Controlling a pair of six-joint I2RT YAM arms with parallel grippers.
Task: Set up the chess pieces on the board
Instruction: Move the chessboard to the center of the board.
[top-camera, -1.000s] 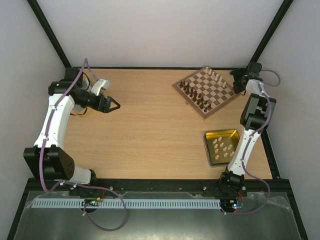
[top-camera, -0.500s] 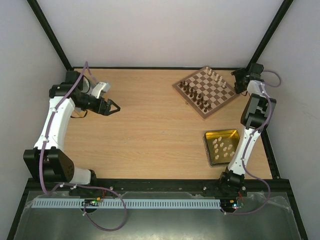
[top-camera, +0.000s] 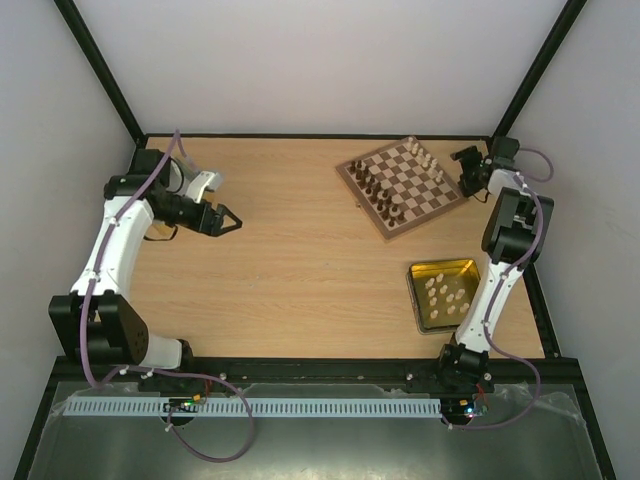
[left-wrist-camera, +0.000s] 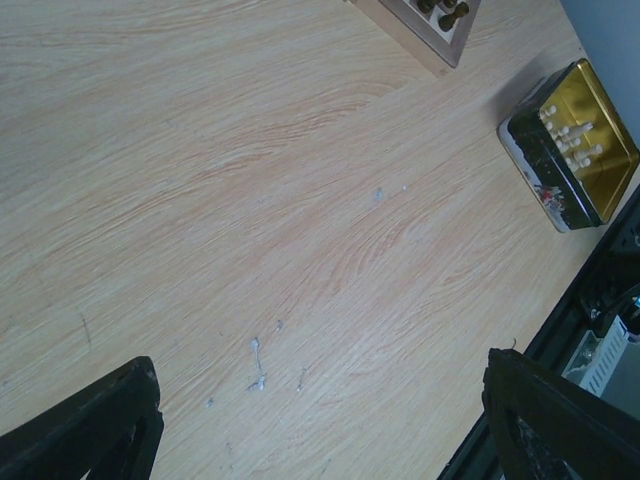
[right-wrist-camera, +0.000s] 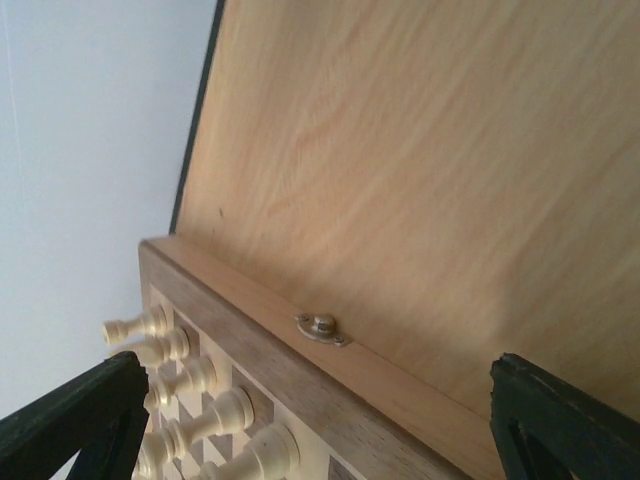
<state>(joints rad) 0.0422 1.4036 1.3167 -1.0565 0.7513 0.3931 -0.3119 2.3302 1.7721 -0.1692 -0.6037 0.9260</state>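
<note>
Gold tray (top-camera: 412, 295) front right, loose cream pieces (top-camera: 447, 292) scattered inside. The board (top-camera: 428, 195) sits skewed at the table's far right, dark pieces (top-camera: 381, 195) ranked along its near-left side, a few cream men (top-camera: 420, 157) opposite (hardly a full rank). Pale wood table (top-camera: 300, 260), white walls (top-camera: 320, 60). Left gripper (top-camera: 230, 218) gapes wide over bare wood; right gripper (top-camera: 464, 170), also spread wide, hangs just beside the board's far edge

1 board (top-camera: 418, 190); 1 gold tray (top-camera: 443, 265); chess pcs (top-camera: 385, 195) too small to count.
</note>
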